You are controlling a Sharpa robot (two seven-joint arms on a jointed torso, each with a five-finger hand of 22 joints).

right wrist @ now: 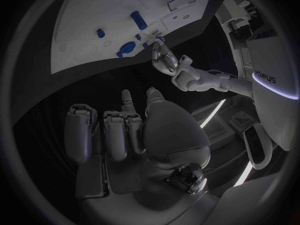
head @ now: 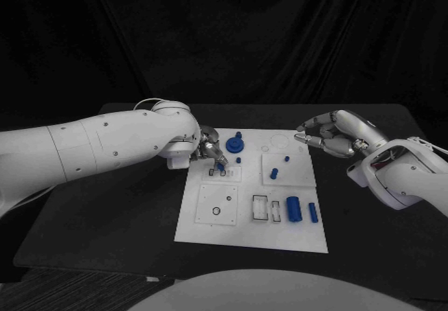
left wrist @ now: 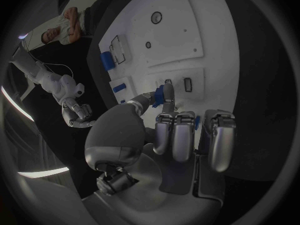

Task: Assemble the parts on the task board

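Head view, left to right. Left arm enters from the left edge and reaches over the black table [head: 112, 214]; left hand [head: 207, 150] sits over the upper left part of the task board [head: 247, 236]. Its fingertips are down at a small raised oblong plate with slots, and a small blue part [head: 220, 166] is pinched between thumb and finger there; the left wrist view confirms a blue piece [left wrist: 164, 95] clamped at the fingertips just above the slotted plate, other fingers curled in beside it. The part is not seated in a slot. Just right of the hand, a round blue part with a knob [head: 237, 142] stands on the board near its far edge, with a small blue peg [head: 238, 160] just in front of it. On the right-hand upper plate a short blue cylinder [head: 274, 173] stands, and a tiny blue peg [head: 287, 157] behind it. Lower row: a white plate with a small ring hole, then rectangular cut-outs, then a large blue cylinder [head: 294, 208] lying flat and a thinner blue bar [head: 313, 212] just beside it. Right hand [head: 329, 135] hovers off the board's far right corner, fingers curled together, holding nothing; right wrist view shows the same curled fingers [right wrist: 119, 130] over dark table.
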